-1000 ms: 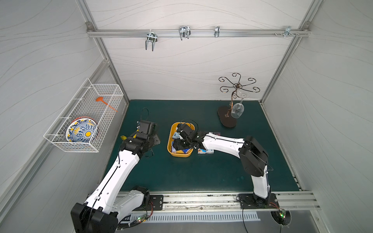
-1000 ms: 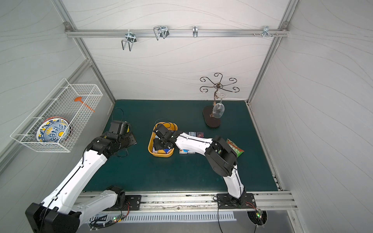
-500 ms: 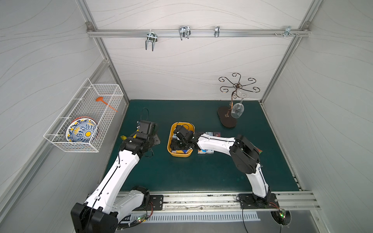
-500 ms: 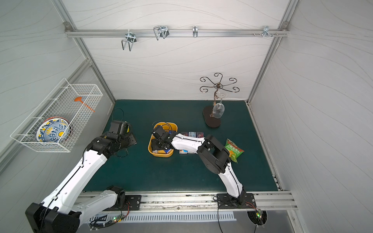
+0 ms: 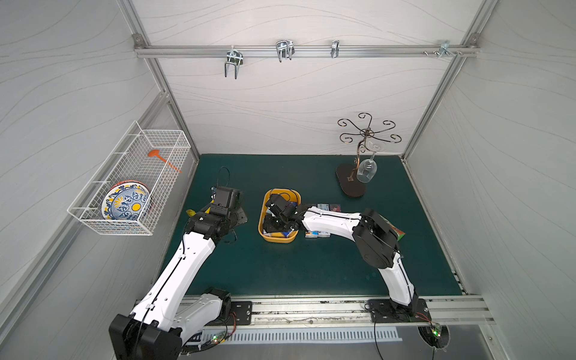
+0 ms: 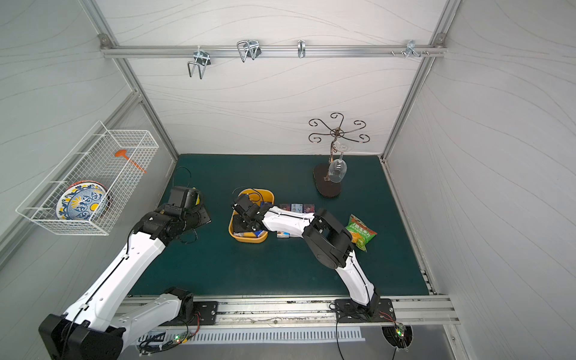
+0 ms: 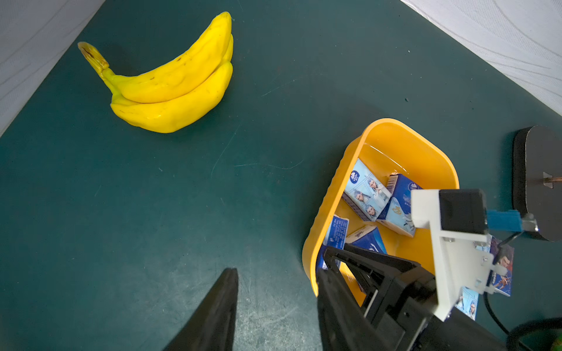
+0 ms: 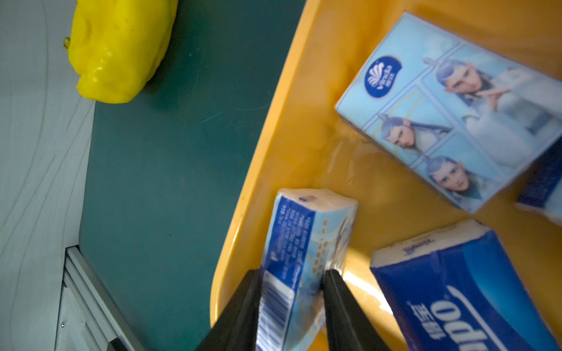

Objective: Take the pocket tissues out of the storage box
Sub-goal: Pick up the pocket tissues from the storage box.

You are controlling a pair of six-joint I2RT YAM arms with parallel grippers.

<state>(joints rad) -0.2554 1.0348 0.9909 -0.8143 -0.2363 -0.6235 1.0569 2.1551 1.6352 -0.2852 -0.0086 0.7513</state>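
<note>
Right hand [image 8: 292, 272] pinches tissue packet [image 8: 307, 231] (beside box wall [image 8: 282, 146]).

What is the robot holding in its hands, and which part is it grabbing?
The right hand pinches one tissue packet inside the storage box, squeezing its flat sides near the barcode end. The left hand holds nothing.

Robot lab cell, white panels [image 5: 280, 109], aluminium frame [image 5: 305, 50]
</note>
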